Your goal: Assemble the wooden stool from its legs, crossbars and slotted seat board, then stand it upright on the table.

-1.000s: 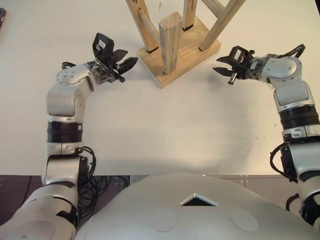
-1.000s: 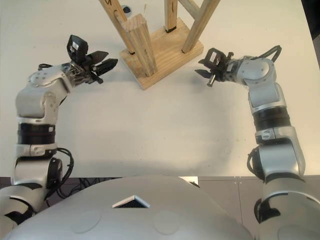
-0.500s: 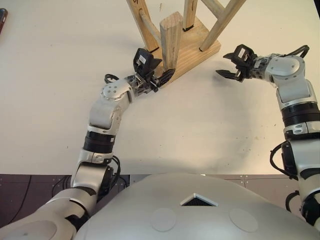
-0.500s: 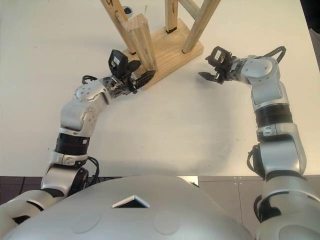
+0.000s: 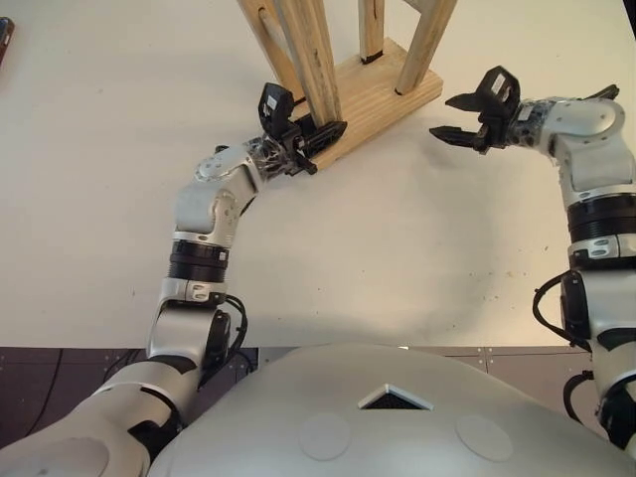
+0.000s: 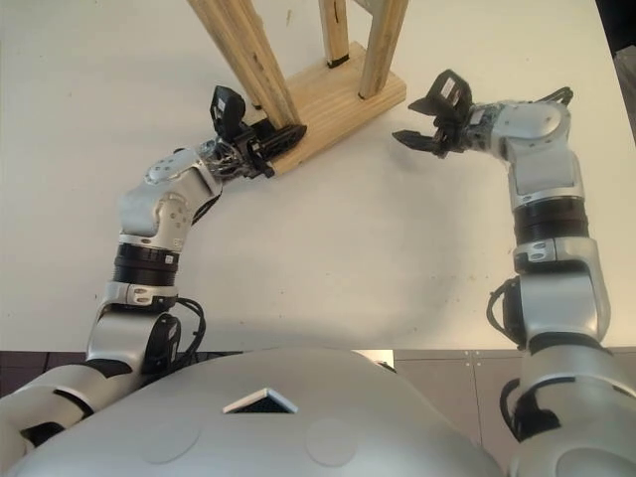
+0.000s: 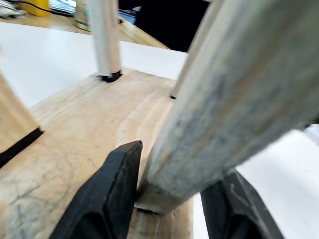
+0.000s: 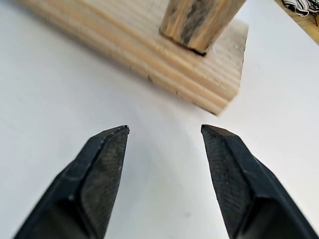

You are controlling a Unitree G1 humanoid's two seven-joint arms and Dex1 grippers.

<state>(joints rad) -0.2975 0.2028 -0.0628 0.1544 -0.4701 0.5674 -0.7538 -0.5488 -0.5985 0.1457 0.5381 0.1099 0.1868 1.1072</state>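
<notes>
The wooden stool stands upside down at the far middle of the white table, its seat board [image 5: 373, 84] flat on the surface and its legs pointing up. My left gripper [image 5: 320, 147] is at the board's near corner, shut on the base of the near leg [image 5: 316, 60]. In the left wrist view its black fingers [image 7: 112, 186] press both sides of that leg [image 7: 224, 114] where it enters the board [image 7: 75, 144]. To the right of the board my right gripper [image 5: 440, 116] hangs open and holds nothing, with the board's corner [image 8: 149, 59] just beyond it.
The white table [image 5: 328, 258] has free room in front of the stool, up to its front edge [image 5: 298, 347]. A dark object [image 5: 4, 35] lies at the far left edge.
My left arm swung right from the open table to the stool and closed on the near leg's base. The legs now stand at a different lean. My right gripper rose slightly, staying open.
</notes>
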